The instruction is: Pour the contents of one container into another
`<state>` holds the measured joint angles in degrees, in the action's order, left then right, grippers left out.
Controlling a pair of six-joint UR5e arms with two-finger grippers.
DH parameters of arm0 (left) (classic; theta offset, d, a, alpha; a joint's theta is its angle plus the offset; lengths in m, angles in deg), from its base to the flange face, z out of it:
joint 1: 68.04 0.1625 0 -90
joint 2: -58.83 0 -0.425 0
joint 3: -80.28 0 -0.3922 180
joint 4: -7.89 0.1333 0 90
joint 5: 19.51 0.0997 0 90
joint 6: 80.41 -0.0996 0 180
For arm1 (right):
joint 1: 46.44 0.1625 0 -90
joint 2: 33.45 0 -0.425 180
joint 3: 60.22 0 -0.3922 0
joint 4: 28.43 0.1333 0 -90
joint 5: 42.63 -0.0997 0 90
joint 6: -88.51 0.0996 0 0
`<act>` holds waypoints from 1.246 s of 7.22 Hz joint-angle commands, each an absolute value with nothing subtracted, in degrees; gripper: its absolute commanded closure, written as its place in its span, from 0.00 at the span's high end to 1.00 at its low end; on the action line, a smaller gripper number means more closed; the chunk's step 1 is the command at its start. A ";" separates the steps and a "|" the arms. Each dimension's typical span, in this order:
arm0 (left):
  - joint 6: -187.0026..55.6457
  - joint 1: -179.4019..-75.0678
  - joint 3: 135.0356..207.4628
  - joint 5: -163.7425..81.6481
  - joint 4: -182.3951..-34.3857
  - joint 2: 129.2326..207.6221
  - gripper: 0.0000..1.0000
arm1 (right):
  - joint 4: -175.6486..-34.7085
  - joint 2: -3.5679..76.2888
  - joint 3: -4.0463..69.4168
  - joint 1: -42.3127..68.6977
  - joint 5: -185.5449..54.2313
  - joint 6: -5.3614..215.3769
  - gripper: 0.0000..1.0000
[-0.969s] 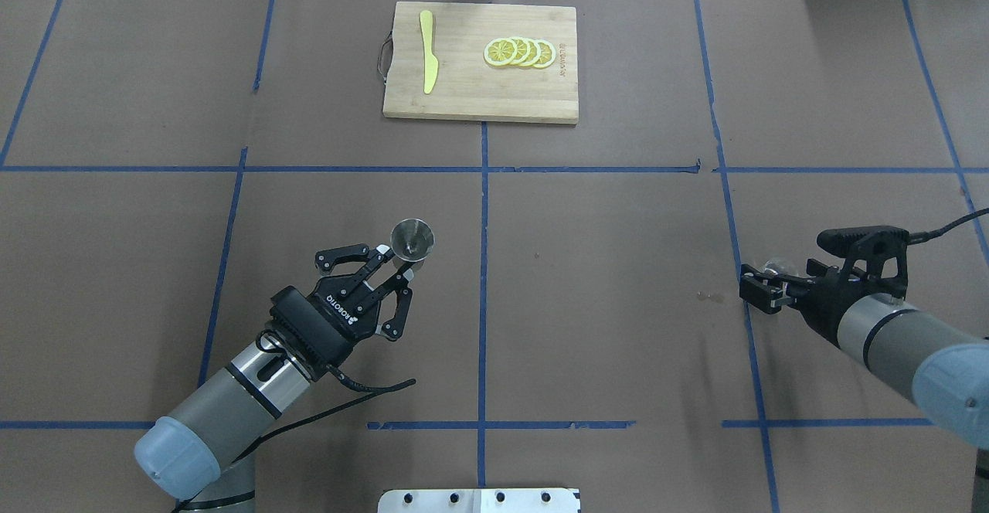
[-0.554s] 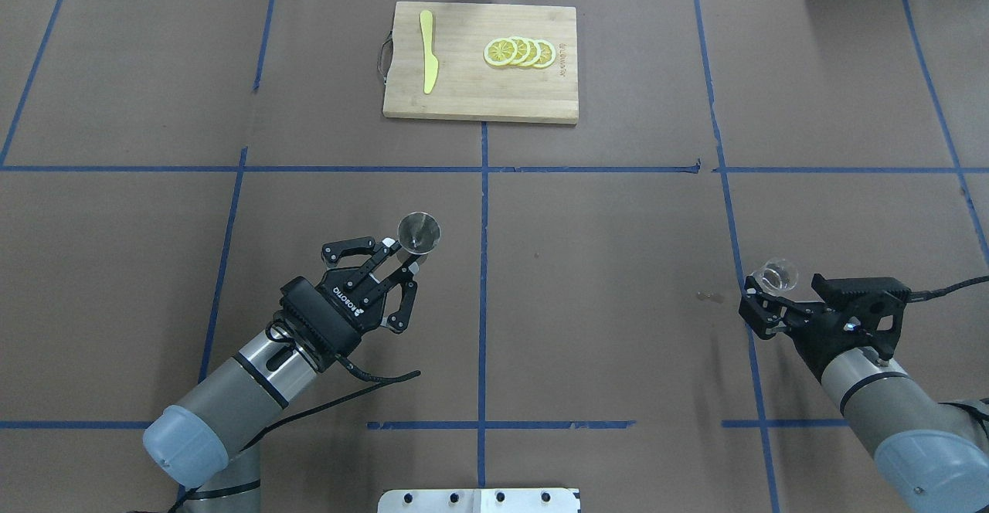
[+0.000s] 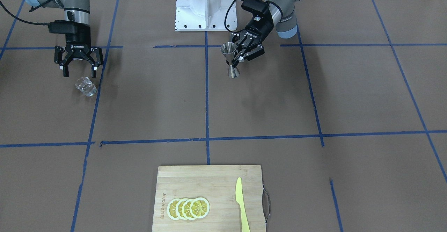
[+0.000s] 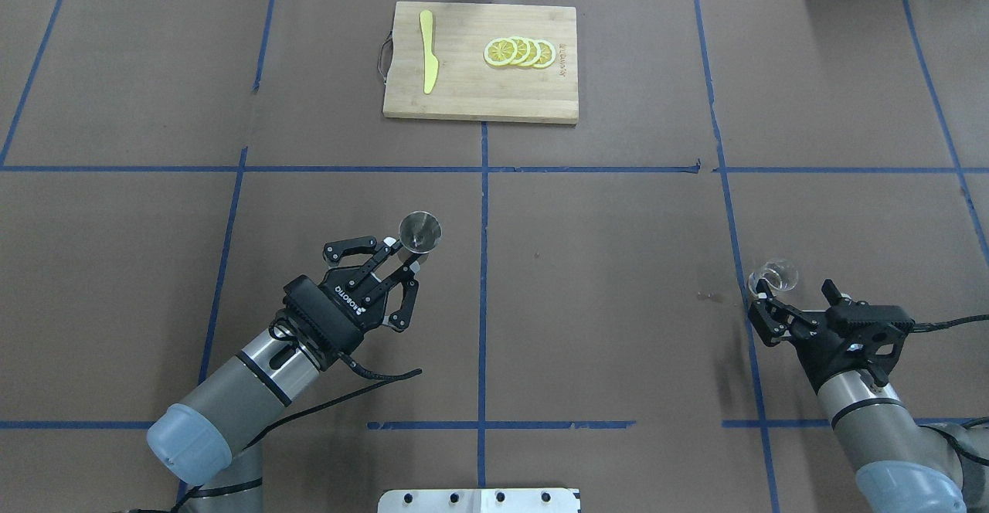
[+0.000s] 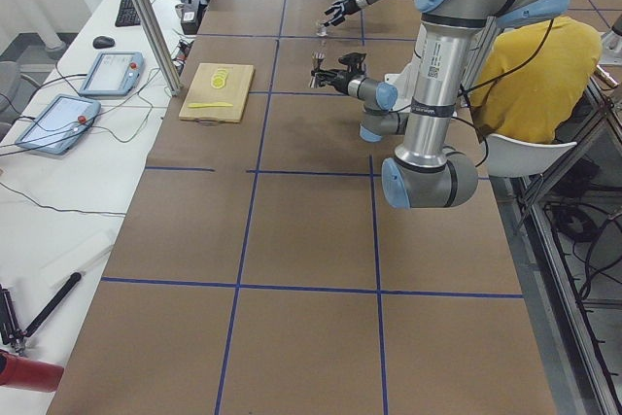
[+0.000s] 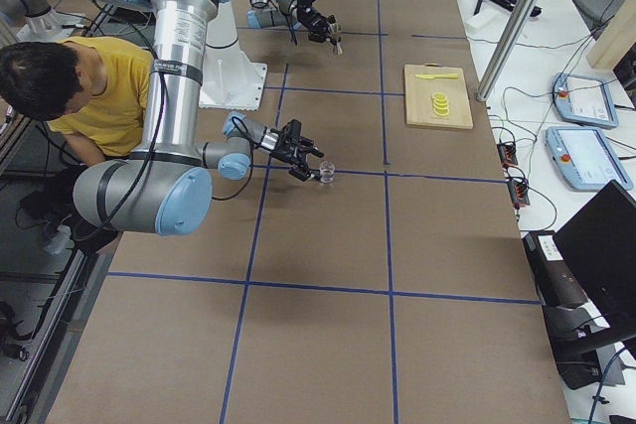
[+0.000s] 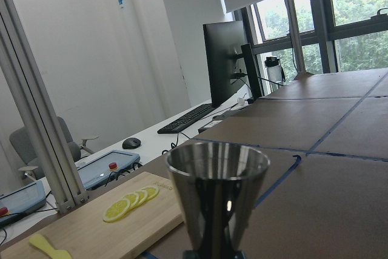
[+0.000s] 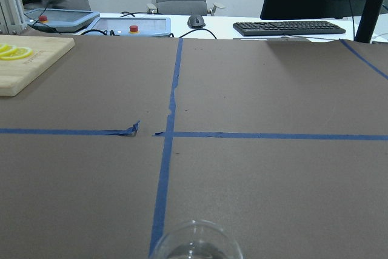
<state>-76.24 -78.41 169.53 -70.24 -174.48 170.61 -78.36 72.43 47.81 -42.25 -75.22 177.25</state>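
Front view, left gripper: we saw the left gripper [image 3: 234, 60] closed on the narrow waist of the jigger [image 3: 227, 49], which stood upright beside the centre tape line [image 3: 206, 99].
Front view, right gripper: the right gripper [image 3: 80, 74] was spread wide and held nothing. The glass cup [image 3: 86, 86] stood on the table [image 3: 349, 95] just beyond its fingertips, apart from them.
Overhead view: the jigger's open mouth faced up.
Left wrist view: the jigger filled the middle, with the cutting board [image 7: 85, 232] and lemon slices [image 7: 130, 201] behind.
Right wrist view: only the cup's rim showed, at the bottom edge.
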 commanded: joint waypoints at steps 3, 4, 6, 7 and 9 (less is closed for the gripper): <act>-76.19 -78.32 169.40 -70.14 -174.40 171.16 0.00 | -78.09 66.84 41.13 -42.57 -72.69 177.19 1.00; -76.19 -78.32 169.40 -70.05 -174.40 171.16 0.00 | -78.09 66.66 41.03 -42.66 -72.69 176.75 1.00; -76.19 -78.24 169.40 -69.96 -174.40 171.25 0.00 | -78.00 66.31 39.71 -42.75 -72.87 176.75 0.99; -76.19 -78.23 169.40 -69.96 -174.40 171.33 0.00 | -78.00 66.05 39.62 -42.66 -72.96 176.75 0.98; -76.19 -78.15 169.40 -69.79 -174.31 171.60 0.00 | -78.00 66.05 39.71 -42.48 -72.96 176.84 0.89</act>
<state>-76.19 -78.21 169.40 -69.88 -174.34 171.47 -78.01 66.10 39.76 -42.58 -72.94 176.77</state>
